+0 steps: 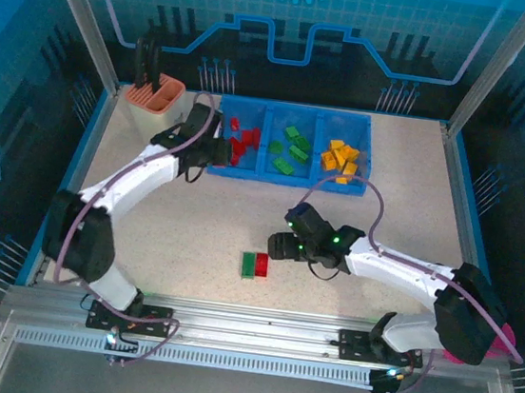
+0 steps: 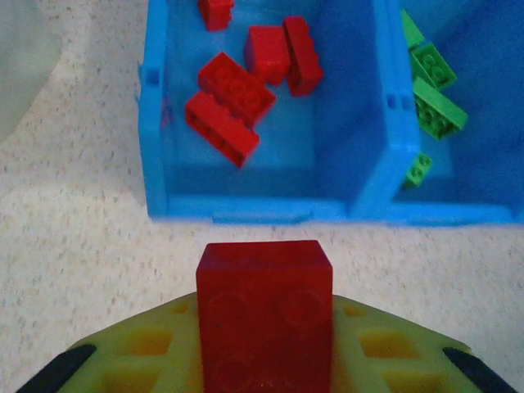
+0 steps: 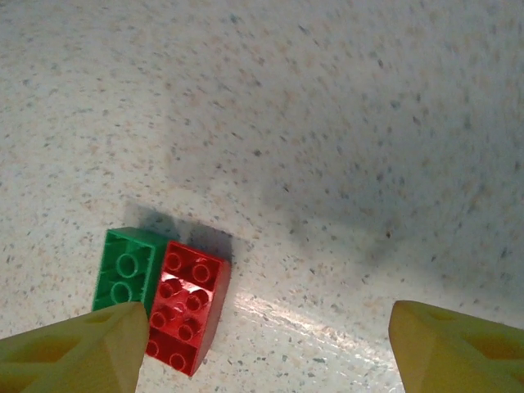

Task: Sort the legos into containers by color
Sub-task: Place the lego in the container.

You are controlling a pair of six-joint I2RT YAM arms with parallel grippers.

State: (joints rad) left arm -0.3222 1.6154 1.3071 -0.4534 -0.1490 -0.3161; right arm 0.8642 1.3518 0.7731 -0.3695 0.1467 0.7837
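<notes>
A red brick (image 2: 264, 315) sits clamped in my left gripper (image 1: 216, 151), just short of the blue tray (image 2: 246, 206). The tray's left compartment, at twelve o'clock from the brick, holds red legos (image 2: 233, 98). Green legos (image 1: 292, 147) fill the middle and orange legos (image 1: 340, 156) the right. A green brick (image 3: 124, 272) and a second red brick (image 3: 187, 304) lie touching (side by side) on the speckled cream counter (image 3: 344, 123). From above they are at eight o'clock from my right gripper (image 3: 266, 344), which is spread wide and empty. Blue panels and metal posts (image 1: 79, 11) ring the counter.
</notes>
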